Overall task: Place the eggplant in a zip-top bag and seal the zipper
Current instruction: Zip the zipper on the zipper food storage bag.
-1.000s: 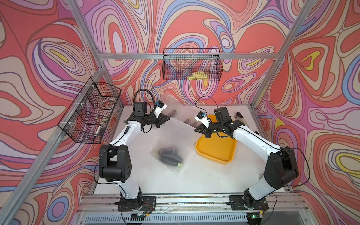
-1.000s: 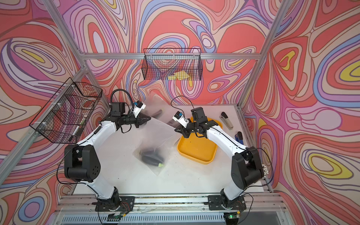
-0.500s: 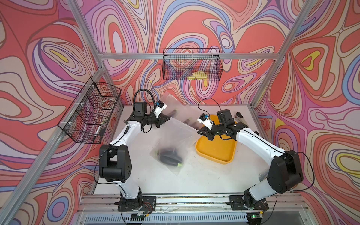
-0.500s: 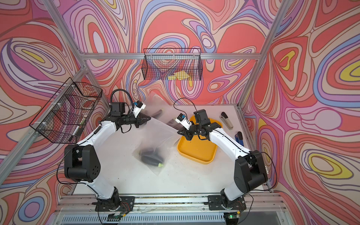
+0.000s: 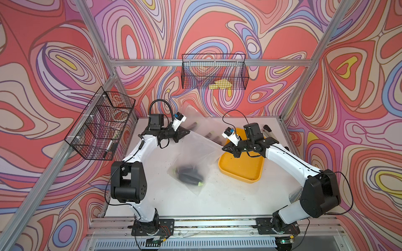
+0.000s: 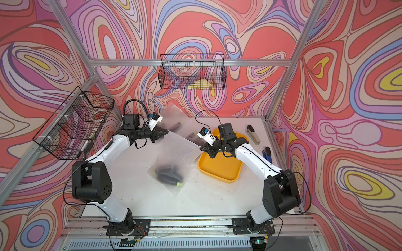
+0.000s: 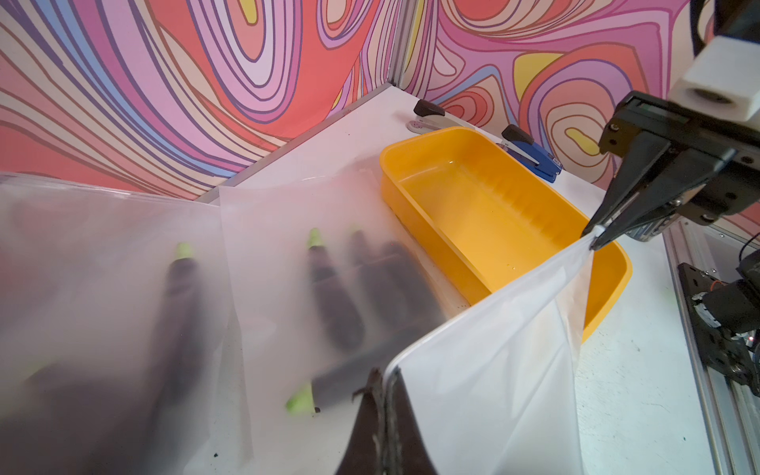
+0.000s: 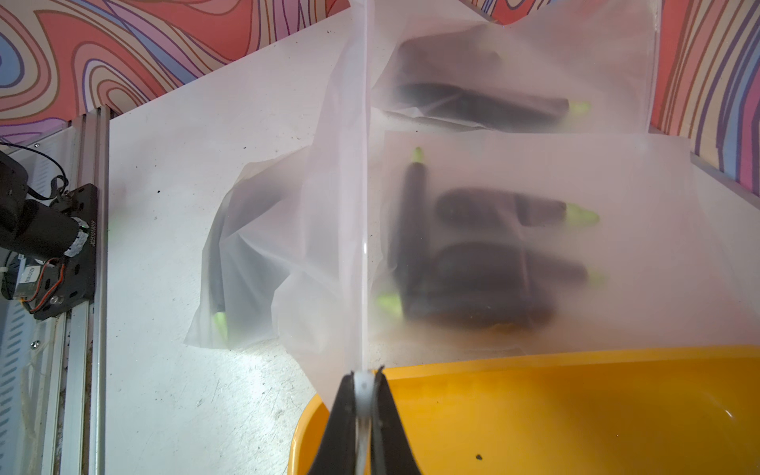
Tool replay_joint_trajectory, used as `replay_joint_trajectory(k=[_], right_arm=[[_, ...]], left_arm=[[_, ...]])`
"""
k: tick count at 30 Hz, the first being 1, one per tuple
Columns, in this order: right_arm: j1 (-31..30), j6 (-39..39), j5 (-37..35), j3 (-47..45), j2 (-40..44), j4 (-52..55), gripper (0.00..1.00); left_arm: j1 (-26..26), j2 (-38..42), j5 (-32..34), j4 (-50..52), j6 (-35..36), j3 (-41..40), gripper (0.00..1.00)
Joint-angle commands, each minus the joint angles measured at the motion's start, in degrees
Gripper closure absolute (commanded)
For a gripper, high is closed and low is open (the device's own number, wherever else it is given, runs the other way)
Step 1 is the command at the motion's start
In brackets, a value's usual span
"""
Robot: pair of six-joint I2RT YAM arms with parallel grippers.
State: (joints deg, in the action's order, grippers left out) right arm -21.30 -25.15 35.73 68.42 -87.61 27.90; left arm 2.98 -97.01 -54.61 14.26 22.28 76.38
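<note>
Both sets of fingers clamped: left fingers pinch one end of the zipper edge of the bag, right fingers pinch the other, strip taut between them. Eggplant lies inside, low in the bag, on the bench beside the yellow tray.

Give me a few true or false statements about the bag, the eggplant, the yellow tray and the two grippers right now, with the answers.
1. The left gripper and right gripper both pinch the top edge of the zip-top bag. True.
2. Eggplant lies in the bottom of the held bag. True.
3. The yellow tray holds an eggplant. False: no eggplant is in it.
4. The left gripper hangs open over the tray. False: it is shut on the bag's corner, away from the tray.
</note>
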Motion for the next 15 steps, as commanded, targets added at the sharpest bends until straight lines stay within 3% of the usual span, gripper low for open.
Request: replay_joint_trajectory(k=[1, 9, 11, 15], right_arm=[[1.7, 0.2, -2.6, -1.7, 1.4, 7.2, 0.99], [1.8, 2.1, -1.0, -0.8, 1.0, 4.3, 0.95], [1.8, 3.9, 0.1, 0.2, 0.7, 2.6, 0.79], [1.4, 9.8, 4.8, 1.0, 0.7, -3.8, 0.6]], left_arm=[[-3.6, 0.8, 4.4, -4.4, -0.2, 0.1, 1.0], [-3.4, 0.2, 2.2, -4.7, -0.8, 0.2, 1.0], [-3.1, 0.1, 2.1, -4.2, -0.3, 0.2, 1.0], [-2.1, -0.7, 0.6, -2.0, 0.9, 1.2, 1.0]])
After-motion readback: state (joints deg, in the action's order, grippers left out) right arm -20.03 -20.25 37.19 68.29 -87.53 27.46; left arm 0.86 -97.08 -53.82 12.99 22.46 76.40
